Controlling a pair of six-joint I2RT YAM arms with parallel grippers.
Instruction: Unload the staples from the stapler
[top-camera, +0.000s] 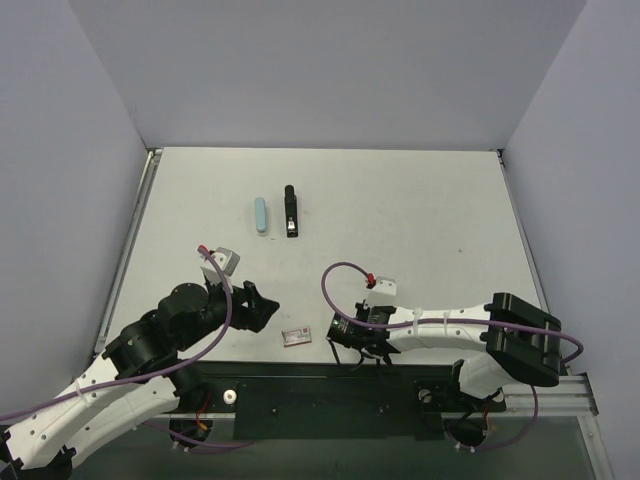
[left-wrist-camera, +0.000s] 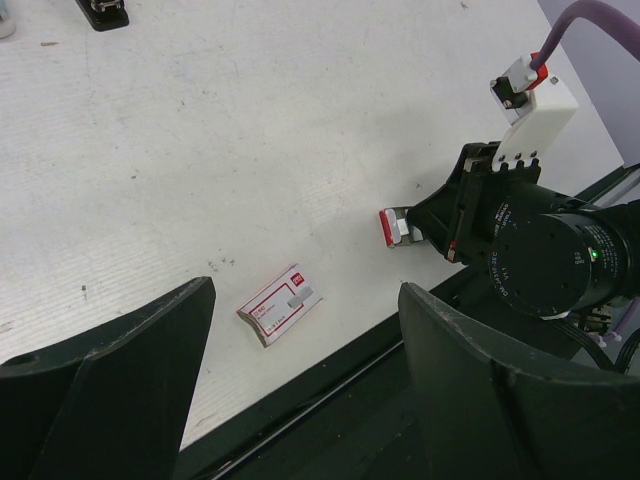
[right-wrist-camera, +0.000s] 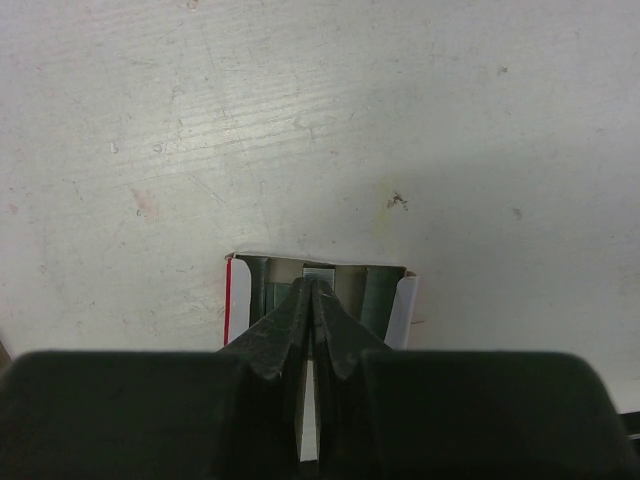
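The left hand (top-camera: 267, 306) hung high over the bench (top-camera: 420, 220), released, jaws wide, near a small staple box (left-wrist-camera: 280, 306). The right hand (right-wrist-camera: 312, 288), clenched tight, reached leftward, its tips at an open red-and-white carton (right-wrist-camera: 406, 305); whether it gripped the carton I cannot tell. The black stapler (top-camera: 290, 211) lay far back beside a pale blue object (top-camera: 261, 215), with plain grey walls (top-camera: 330, 70) around.

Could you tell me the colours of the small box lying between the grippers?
The box is white and red; left wrist view.
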